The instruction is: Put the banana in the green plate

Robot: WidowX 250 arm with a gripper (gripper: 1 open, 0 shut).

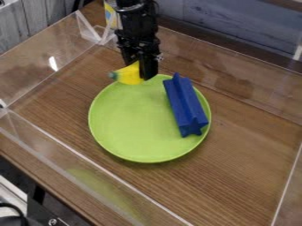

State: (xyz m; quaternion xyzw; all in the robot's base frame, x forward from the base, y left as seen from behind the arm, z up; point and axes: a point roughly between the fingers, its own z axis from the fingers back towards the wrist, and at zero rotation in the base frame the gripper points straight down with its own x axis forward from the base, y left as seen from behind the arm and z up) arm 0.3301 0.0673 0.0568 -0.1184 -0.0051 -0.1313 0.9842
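A small yellow banana (126, 76) hangs in my black gripper (145, 71), which is shut on it and points almost straight down. The banana sticks out to the left of the fingers, just over the far rim of the lime-green plate (136, 128). That large round plate lies flat on the wooden table in the middle of the view. A long blue block (183, 104) rests on its right side, close to the right of my gripper.
Clear plastic walls (35, 132) fence the wooden table on the left, front and right. A white and yellow container (109, 11) stands at the back behind my arm.
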